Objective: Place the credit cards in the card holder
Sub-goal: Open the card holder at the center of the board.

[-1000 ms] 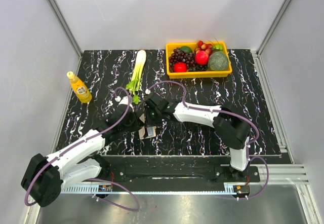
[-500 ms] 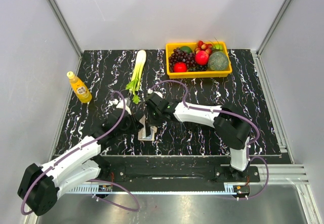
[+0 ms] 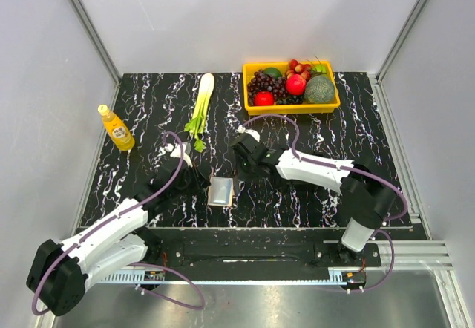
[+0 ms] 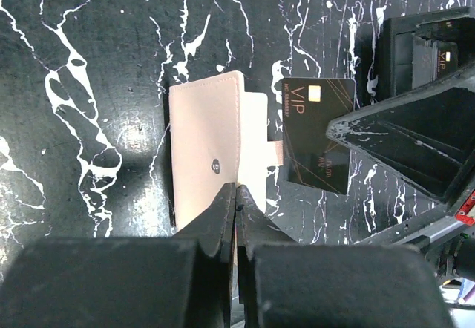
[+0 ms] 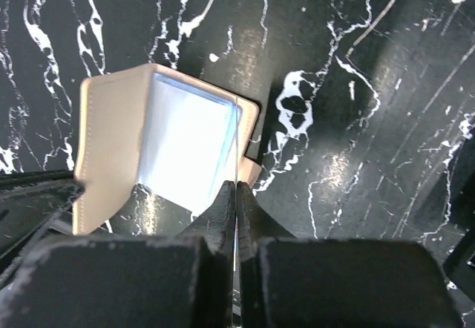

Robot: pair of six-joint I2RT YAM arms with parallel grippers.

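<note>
Black marbled desk (image 3: 371, 120), grey walls (image 3: 223, 16), fruit tray (image 3: 291, 109) at one o'clock. Left tool (image 4: 236, 194) pinches shut on the card holder (image 4: 204, 150); right tool (image 5: 236, 191), closed, seemingly grips a credit card (image 4: 319, 142).

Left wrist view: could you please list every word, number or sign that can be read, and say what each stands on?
"VIP": on the black card, in pale letters near its top edge.
Fine print along that card's left edge and lower on its face: too small and blurred to read.
card holder: no text on it.
</note>
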